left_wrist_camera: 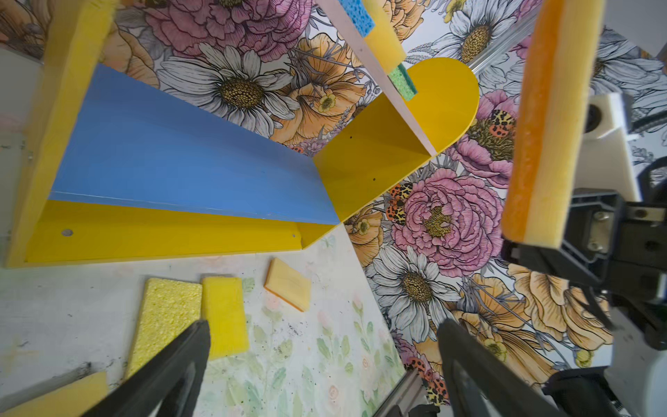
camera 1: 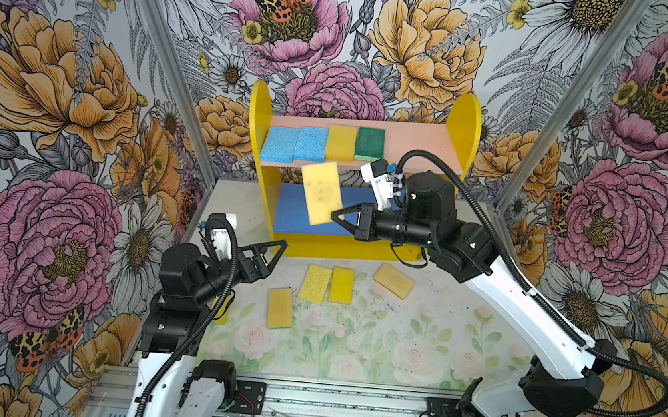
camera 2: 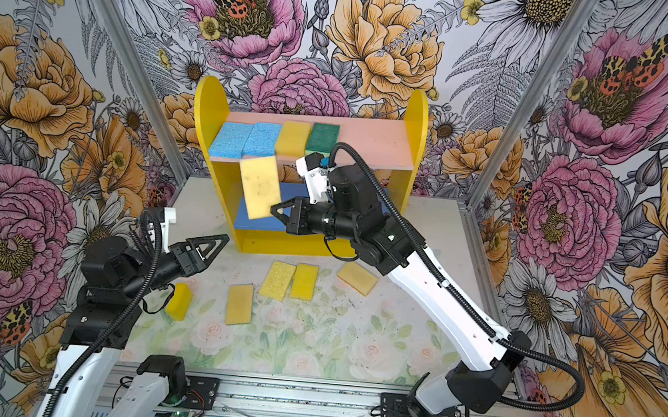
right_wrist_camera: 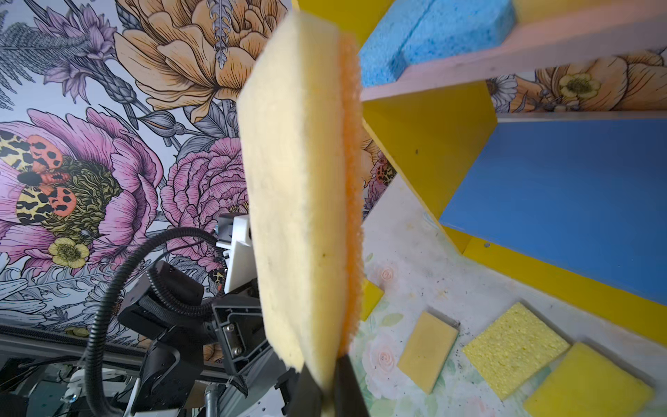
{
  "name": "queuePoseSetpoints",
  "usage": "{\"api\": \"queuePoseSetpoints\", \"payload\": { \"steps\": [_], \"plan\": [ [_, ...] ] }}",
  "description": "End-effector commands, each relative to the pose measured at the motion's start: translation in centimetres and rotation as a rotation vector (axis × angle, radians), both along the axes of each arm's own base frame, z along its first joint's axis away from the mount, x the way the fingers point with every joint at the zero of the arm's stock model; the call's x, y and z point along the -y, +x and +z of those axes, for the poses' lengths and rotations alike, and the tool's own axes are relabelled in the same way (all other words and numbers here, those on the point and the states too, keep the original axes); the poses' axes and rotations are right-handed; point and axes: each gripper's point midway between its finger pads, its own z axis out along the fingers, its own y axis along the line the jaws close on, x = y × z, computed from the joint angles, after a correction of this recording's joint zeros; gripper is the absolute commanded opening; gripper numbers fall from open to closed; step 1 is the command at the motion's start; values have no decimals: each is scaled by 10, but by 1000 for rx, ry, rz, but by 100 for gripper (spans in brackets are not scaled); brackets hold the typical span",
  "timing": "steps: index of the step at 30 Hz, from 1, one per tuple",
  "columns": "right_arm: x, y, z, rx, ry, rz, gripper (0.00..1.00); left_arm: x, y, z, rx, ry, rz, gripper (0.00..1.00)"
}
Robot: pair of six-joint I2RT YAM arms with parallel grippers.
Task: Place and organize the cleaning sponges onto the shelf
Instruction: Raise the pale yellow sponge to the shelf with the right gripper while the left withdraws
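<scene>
Floral wallpaper is wrapped around a rose-printed table, with the shelf stood at its 12 o'clock edge. Two blue sponges, a yellow sponge and a green sponge are lined up on the pink upper board. A held sponge is pinched by the closed right gripper before the blue lower board; its orange face is revealed by the wrist views alone. The left gripper is spread wide and empty at the shelf's 8 o'clock. Four loose sponges are scattered at its 6 o'clock; a fifth sponge, beside the left arm, is shown clearly in a top view.
</scene>
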Motion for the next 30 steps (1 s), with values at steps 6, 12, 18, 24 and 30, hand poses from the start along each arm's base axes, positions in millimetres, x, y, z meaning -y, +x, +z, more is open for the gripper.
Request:
{"api": "queuePoseSetpoints", "payload": {
  "steps": [6, 12, 18, 24, 30],
  "plan": [
    [50, 64, 41, 21, 13, -270, 2, -12, 4, -33, -54, 178, 21, 99],
    [85, 82, 70, 109, -56, -420, 2, -2, 6, -35, -73, 293, -23, 99],
    [132, 94, 78, 146, -96, -574, 2, 7, 4, -35, -77, 317, -57, 99],
    [169, 106, 69, 117, -138, -664, 2, 13, 2, -40, -99, 302, -93, 99],
    [156, 127, 38, 51, -192, -586, 2, 19, 5, -40, -144, 231, -135, 99]
  ]
}}
